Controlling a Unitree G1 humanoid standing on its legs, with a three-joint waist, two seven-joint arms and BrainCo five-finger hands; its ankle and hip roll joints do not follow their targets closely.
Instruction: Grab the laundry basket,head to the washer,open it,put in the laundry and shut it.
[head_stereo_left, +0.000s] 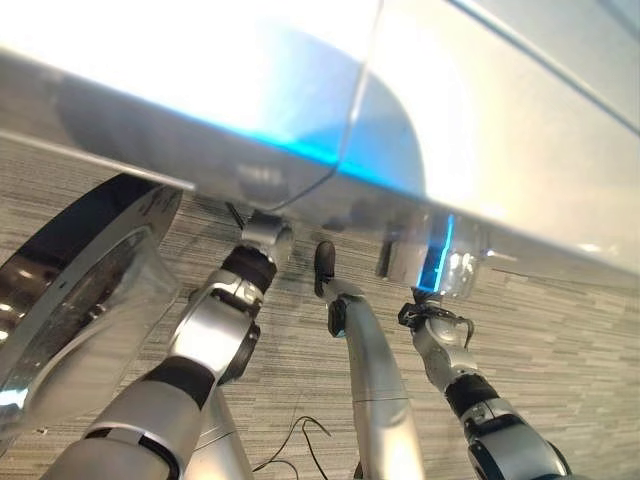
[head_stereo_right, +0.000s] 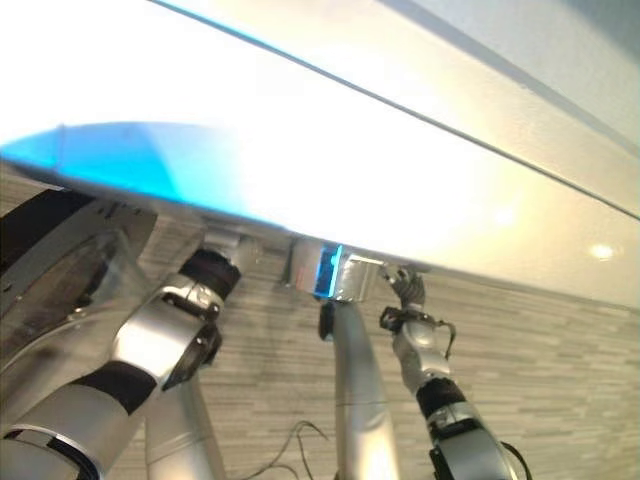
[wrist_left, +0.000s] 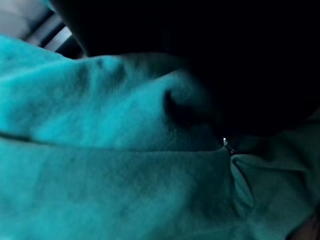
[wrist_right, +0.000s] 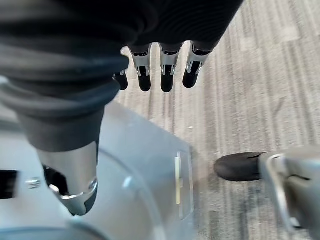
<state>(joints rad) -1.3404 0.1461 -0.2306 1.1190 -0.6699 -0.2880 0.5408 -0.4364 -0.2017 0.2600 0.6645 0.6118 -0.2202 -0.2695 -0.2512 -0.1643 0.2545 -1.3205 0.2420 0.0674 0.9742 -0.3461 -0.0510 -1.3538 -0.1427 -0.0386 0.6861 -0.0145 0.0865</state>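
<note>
The white washer (head_stereo_left: 300, 80) spans the top of both eye views, and its round glass door (head_stereo_left: 70, 290) with a chrome rim stands swung open at the left. My left arm reaches under the washer's front edge into the opening, and past the dark wrist cover (head_stereo_left: 250, 268) the hand is hidden. In the left wrist view, teal cloth (wrist_left: 100, 150) lies very close against a dark hollow. My right hand (head_stereo_left: 432, 312) hangs low beside the washer front at the right. Its fingers (wrist_right: 165, 75) are relaxed and hold nothing.
Grey striped carpet (head_stereo_left: 560, 350) covers the floor below the washer. A grey rounded panel (wrist_right: 150, 200) lies beneath my right hand in the right wrist view.
</note>
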